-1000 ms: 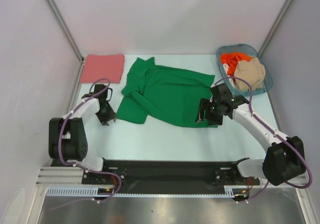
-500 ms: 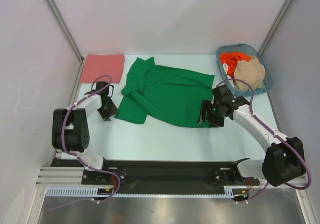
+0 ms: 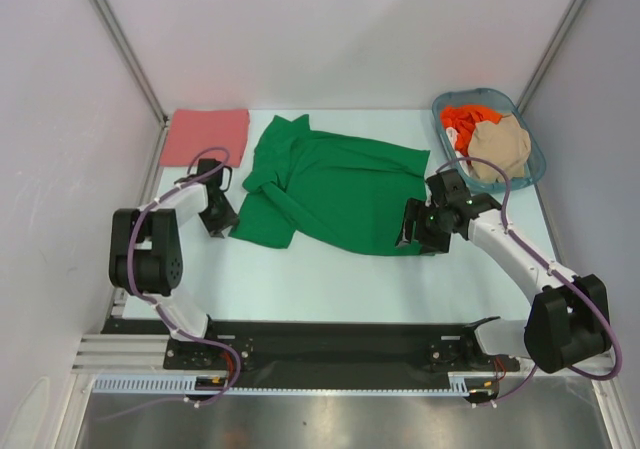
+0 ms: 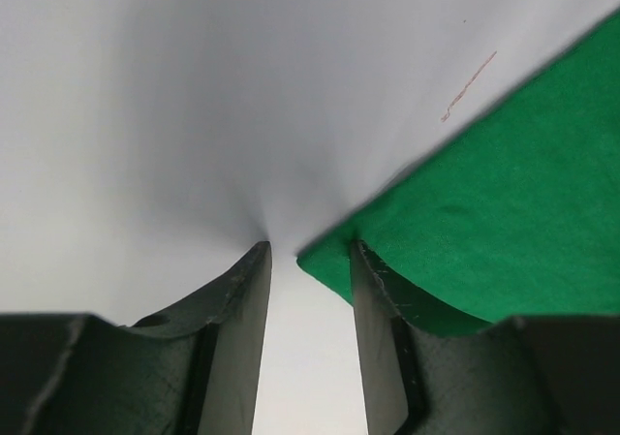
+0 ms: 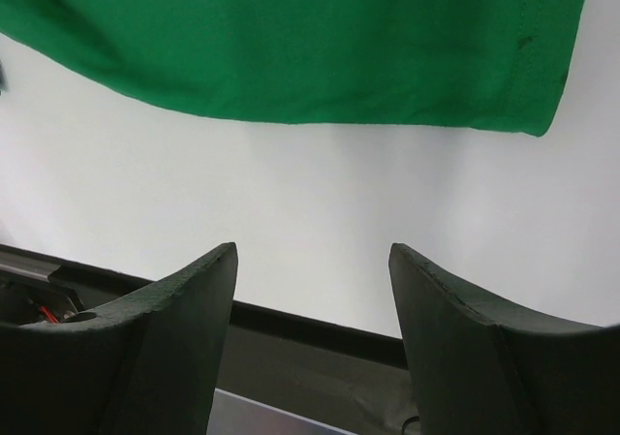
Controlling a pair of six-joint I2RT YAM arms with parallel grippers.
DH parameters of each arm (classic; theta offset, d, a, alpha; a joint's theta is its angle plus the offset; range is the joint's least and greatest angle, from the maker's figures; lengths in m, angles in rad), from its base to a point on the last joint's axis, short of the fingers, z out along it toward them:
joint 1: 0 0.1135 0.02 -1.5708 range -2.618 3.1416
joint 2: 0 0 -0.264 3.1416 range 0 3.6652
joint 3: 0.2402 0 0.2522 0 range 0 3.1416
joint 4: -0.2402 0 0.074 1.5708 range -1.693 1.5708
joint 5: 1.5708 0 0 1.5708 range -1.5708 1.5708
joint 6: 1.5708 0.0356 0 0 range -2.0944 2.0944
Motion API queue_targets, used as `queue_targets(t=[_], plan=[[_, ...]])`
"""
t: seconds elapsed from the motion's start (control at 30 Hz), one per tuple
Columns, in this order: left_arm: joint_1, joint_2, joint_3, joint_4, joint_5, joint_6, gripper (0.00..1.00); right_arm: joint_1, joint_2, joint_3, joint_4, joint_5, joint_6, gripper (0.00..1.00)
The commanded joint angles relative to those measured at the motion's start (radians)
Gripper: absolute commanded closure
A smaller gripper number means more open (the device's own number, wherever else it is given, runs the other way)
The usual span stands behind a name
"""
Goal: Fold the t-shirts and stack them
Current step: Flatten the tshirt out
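A bright green t-shirt (image 3: pixel 330 189) lies spread flat mid-table. My left gripper (image 3: pixel 226 229) is at its near left corner. In the left wrist view the jaws (image 4: pixel 310 251) are a little apart and the green corner (image 4: pixel 325 259) pokes between the fingertips, against the right finger. My right gripper (image 3: pixel 403 236) is open at the shirt's near right hem. In the right wrist view (image 5: pixel 312 256) the green hem (image 5: pixel 320 57) lies just beyond the wide-open fingers. A folded salmon-pink shirt (image 3: pixel 205 136) lies at the back left. An orange-red shirt (image 3: pixel 460 121) and a beige shirt (image 3: pixel 500 147) sit in the basket.
The blue-grey plastic basket (image 3: pixel 531 141) stands at the back right corner. White walls with metal posts close in the table on three sides. The black base rail (image 3: pixel 320 341) runs along the near edge.
My left gripper has moved right and a little back, up to the green shirt's near left corner. My right gripper has barely shifted along the hem.
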Motion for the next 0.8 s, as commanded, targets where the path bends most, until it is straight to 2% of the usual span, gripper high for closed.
queue_targets(t=[0.0, 0.03, 0.17, 0.27, 0.3, 0.33, 0.4, 0.5, 0.63, 0.77], plan=[[-0.014, 0.056, 0.009, 0.015, 0.002, 0.012, 0.58, -0.006, -0.015, -0.006, 0.02, -0.003, -0.001, 0.3], [-0.017, 0.069, 0.02, 0.004, 0.0, 0.017, 0.62, -0.009, -0.013, -0.006, 0.015, 0.0, -0.004, 0.3], [-0.029, 0.109, 0.043, -0.006, -0.009, 0.02, 0.69, -0.026, -0.019, -0.015, -0.005, 0.033, -0.006, 0.3], [-0.029, 0.093, 0.022, 0.024, 0.016, 0.012, 0.82, -0.053, -0.026, -0.039, -0.017, 0.042, 0.013, 0.3], [-0.029, 0.092, 0.025, 0.02, 0.014, 0.012, 0.98, -0.087, -0.024, -0.047, -0.028, 0.055, 0.022, 0.3], [-0.029, 0.078, 0.031, 0.012, 0.008, 0.014, 1.0, -0.104, -0.024, -0.055, -0.036, 0.057, 0.033, 0.3], [-0.029, 0.038, 0.034, -0.028, 0.008, 0.026, 1.0, -0.166, -0.027, -0.084, -0.037, 0.081, 0.06, 0.32], [-0.04, -0.109, -0.032, -0.04, 0.005, 0.029, 1.0, -0.229, -0.042, -0.14, 0.041, 0.098, 0.158, 0.42], [-0.049, -0.27, -0.101, -0.045, 0.031, 0.011, 1.0, -0.234, -0.041, -0.21, 0.163, 0.154, 0.312, 0.58], [-0.064, -0.364, -0.104, -0.049, 0.022, 0.024, 1.0, -0.222, -0.016, -0.22, 0.213, 0.235, 0.396, 0.57]])
